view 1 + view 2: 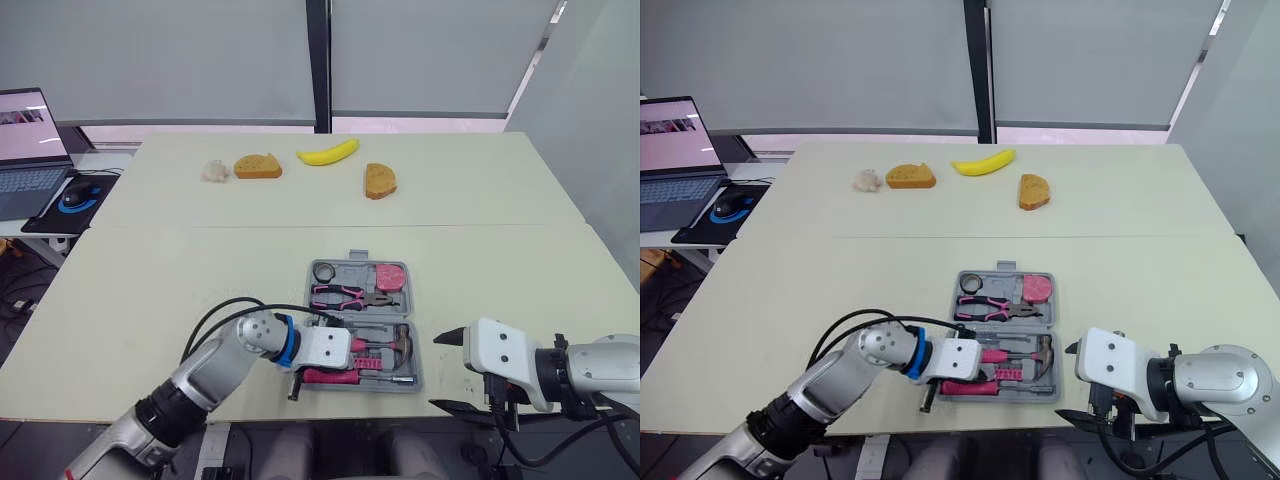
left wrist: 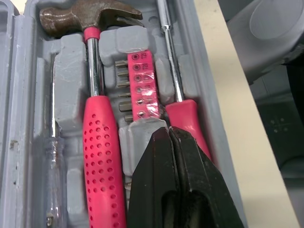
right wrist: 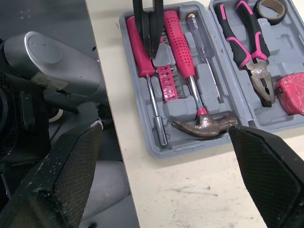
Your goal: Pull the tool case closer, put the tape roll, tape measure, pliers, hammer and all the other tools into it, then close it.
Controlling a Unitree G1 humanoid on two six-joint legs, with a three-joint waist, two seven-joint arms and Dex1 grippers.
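Note:
The grey tool case (image 1: pixel 414 345) lies open and flat near the table's front edge. Its far half holds the tape roll (image 1: pixel 323 271), the pink-handled pliers (image 1: pixel 345 296) and the pink tape measure (image 1: pixel 391 275). Its near half holds the hammer (image 2: pixel 99 156), a pink bit holder (image 2: pixel 141 83), a pink-handled screwdriver (image 2: pixel 187 118) and a clear one (image 2: pixel 51 175). My left gripper (image 2: pixel 172 135) is shut, its tips resting in the case between the hammer handle and the pink screwdriver handle. To the right of the case, my right gripper (image 1: pixel 450 372) is open and holds nothing.
At the far side of the table lie a banana (image 1: pixel 328 153), two bread pieces (image 1: pixel 257 166) (image 1: pixel 380 180) and a small white lump (image 1: pixel 214 171). A laptop (image 1: pixel 25 150) and a mouse (image 1: pixel 75 195) sit on a side desk at the left.

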